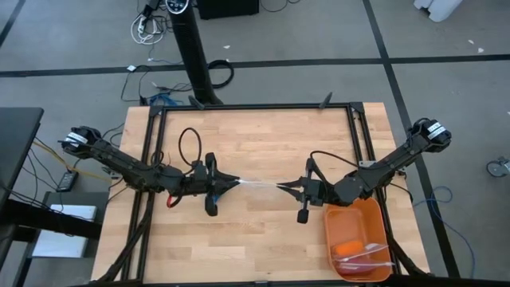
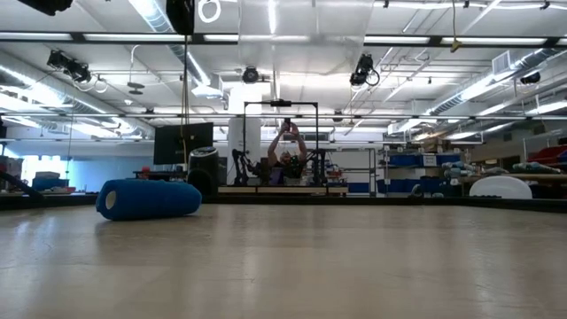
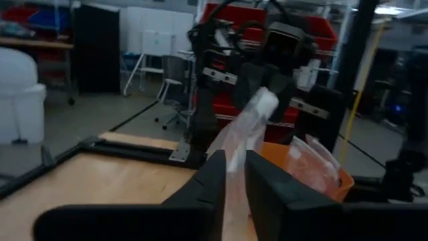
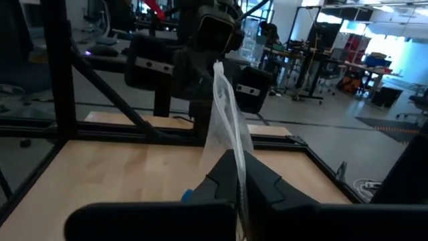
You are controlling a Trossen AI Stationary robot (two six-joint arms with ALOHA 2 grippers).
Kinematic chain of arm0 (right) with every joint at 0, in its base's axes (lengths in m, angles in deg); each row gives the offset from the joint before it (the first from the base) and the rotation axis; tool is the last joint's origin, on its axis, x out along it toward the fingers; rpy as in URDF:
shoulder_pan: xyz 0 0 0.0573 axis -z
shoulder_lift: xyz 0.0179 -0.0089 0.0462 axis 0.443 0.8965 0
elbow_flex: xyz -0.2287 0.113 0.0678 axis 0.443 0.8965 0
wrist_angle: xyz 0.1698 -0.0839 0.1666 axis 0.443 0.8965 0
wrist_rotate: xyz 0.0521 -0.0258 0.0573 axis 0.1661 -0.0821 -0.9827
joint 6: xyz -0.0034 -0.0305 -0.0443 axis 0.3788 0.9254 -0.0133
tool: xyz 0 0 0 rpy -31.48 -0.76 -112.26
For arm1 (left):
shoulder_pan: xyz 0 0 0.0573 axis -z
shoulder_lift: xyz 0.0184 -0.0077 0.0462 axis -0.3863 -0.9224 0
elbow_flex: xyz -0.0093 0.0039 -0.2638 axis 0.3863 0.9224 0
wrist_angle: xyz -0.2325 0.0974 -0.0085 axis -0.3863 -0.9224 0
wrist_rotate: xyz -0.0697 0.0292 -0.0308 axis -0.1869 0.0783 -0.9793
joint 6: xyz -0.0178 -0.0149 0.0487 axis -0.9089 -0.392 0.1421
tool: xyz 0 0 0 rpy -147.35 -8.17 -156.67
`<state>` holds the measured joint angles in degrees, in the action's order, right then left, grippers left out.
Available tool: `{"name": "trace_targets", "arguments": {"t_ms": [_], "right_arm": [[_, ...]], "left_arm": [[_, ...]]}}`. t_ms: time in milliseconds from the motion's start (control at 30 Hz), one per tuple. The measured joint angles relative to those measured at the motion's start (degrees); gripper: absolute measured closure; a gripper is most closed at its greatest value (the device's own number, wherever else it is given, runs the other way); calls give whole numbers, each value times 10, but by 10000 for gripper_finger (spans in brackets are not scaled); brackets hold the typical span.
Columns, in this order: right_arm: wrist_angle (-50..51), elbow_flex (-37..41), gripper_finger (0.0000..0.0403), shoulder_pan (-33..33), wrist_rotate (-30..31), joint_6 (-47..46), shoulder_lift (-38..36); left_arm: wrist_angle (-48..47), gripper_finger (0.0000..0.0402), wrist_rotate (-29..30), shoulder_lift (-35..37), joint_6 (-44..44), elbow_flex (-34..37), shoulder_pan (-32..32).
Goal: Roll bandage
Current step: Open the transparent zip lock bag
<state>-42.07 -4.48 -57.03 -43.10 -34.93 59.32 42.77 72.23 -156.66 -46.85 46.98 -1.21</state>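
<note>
Right fingers pinch clear bag [image 1: 256, 185] end, left fingers opening: left gripper [image 1: 236, 182] at 9 o'clock, right gripper [image 1: 280, 188] shut. Bag may tear; bandage [image 2: 148, 198] probably fallen out.

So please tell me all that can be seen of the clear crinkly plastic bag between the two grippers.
The clear crinkly plastic bag is thin and see-through. It hangs stretched level above the wooden table, a flat sheet seen edge-on from above. The left gripper is opening at one end, the right gripper pinches the other. Nothing else touches it.
</note>
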Motion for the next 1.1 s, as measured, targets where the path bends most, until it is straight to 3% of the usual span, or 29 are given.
{"name": "trace_targets", "arguments": {"t_ms": [400, 1100], "right_arm": [[25, 0, 402, -3, -16, -15, -23], [32, 0, 403, 47, -111, -48, -23]], "left_arm": [[15, 243, -12, 35, 124, -1, 27], [-21, 246, -4, 45, 138, -2, 24]]}}
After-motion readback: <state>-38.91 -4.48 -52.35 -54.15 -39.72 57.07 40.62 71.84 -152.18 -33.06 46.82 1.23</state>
